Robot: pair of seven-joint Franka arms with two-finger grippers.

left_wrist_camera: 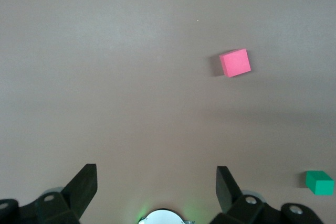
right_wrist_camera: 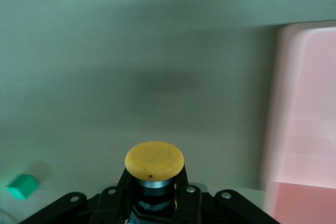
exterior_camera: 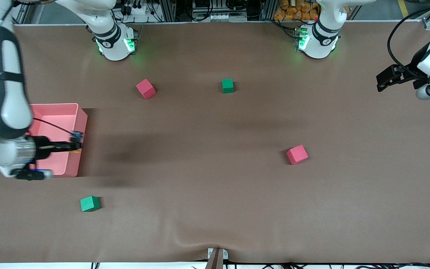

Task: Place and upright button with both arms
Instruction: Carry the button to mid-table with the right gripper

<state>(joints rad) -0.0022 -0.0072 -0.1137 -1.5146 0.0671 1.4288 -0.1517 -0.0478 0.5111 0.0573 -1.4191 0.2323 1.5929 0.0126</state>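
Note:
My right gripper (exterior_camera: 74,145) is shut on the button (exterior_camera: 76,136) and holds it in the air over the rim of the pink bin (exterior_camera: 81,116). In the right wrist view the button's round yellow cap (right_wrist_camera: 154,161) stands out between the two black fingers (right_wrist_camera: 182,182), with its body clamped between them. My left gripper (exterior_camera: 381,83) waits open and empty, raised over the left arm's end of the table. In the left wrist view its two fingers (left_wrist_camera: 84,184) stand wide apart over bare table.
On the brown table lie two red cubes (exterior_camera: 146,89) (exterior_camera: 297,154) and two green cubes (exterior_camera: 227,85) (exterior_camera: 89,203). The left wrist view shows a red cube (left_wrist_camera: 234,62) and a green cube (left_wrist_camera: 319,182). The right wrist view shows the bin (right_wrist_camera: 304,108) and a green cube (right_wrist_camera: 22,186).

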